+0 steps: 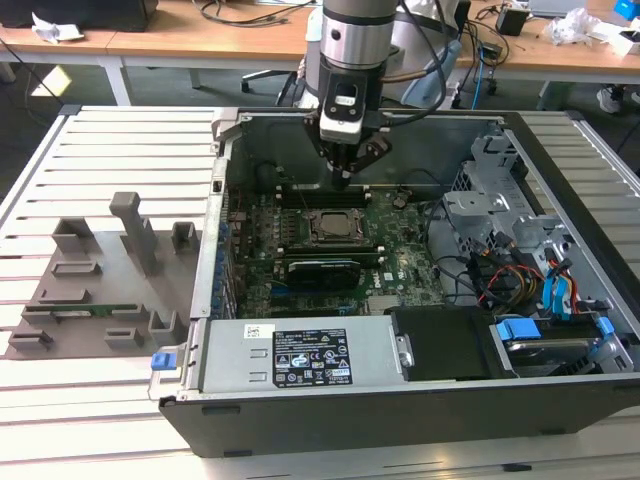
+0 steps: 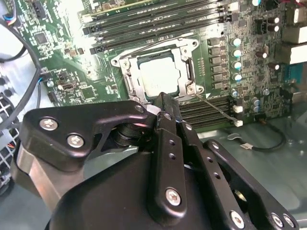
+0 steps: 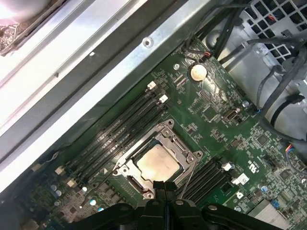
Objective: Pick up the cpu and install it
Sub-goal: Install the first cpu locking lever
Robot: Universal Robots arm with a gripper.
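The cpu (image 1: 330, 226) lies flat inside the metal-framed socket (image 3: 170, 135) on the green motherboard (image 1: 400, 250) in the open computer case. Its silvery-grey top plate shows in both wrist views (image 2: 160, 74) (image 3: 158, 163). My gripper (image 1: 345, 176) hangs a little above the board, just beyond the socket toward the case's back wall. Its black fingertips (image 3: 165, 186) are pressed together with nothing between them. In the second wrist view the gripper (image 2: 163, 101) ends at the socket's edge, beside the thin wire lever (image 2: 211, 104).
Black memory slots (image 3: 120, 127) flank the socket. A long black expansion card (image 1: 322, 270) lies in front of it, then the power supply (image 1: 300, 355). A drive cage with cables (image 1: 520, 250) fills the exterior view's right. A grey fixture (image 1: 100, 290) sits on the slatted table at the left.
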